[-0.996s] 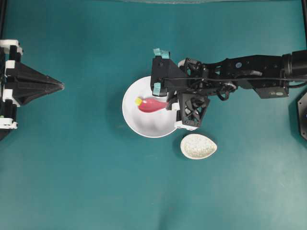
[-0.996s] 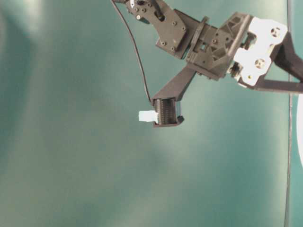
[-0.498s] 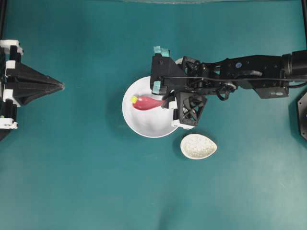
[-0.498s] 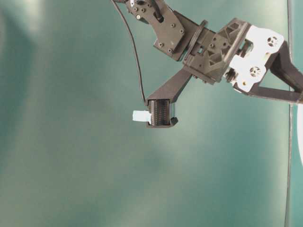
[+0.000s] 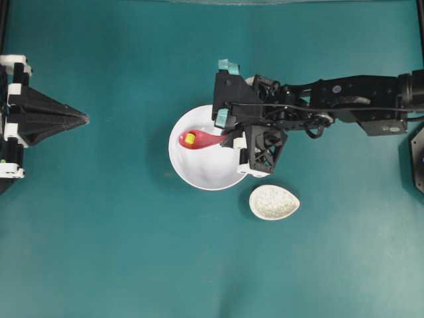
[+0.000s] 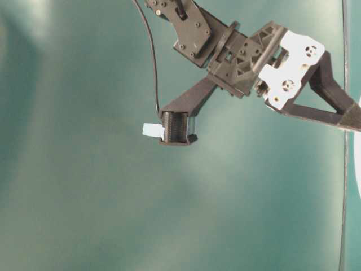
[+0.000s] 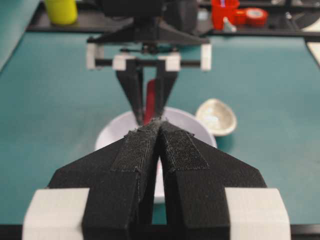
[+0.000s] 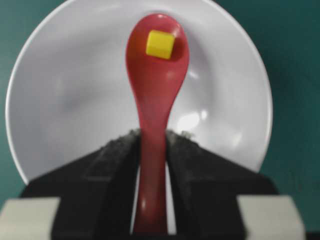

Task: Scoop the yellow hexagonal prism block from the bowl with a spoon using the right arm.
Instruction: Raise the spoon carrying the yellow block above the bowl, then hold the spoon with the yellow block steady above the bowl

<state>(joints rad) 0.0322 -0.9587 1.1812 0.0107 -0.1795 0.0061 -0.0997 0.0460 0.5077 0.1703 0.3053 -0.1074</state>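
From the right wrist view, the right end effector (image 8: 151,145) is clamped on the handle of the spoon (image 8: 154,95), its pads pressed to both sides. Beyond them, the yellow hexagonal prism block (image 8: 160,43) sits in the spoon's scoop, over the bowl (image 8: 65,100). Whether the scoop touches the bowl is unclear. The left end effector (image 7: 159,131) is closed and empty, well apart above the surface (image 5: 132,252). A speckled spoon rest (image 5: 273,202) lies beside the bowl.

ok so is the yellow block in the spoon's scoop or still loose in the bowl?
In the scoop. The yellow block sits inside the red spoon, near its tip, over the white bowl; the overhead view agrees.
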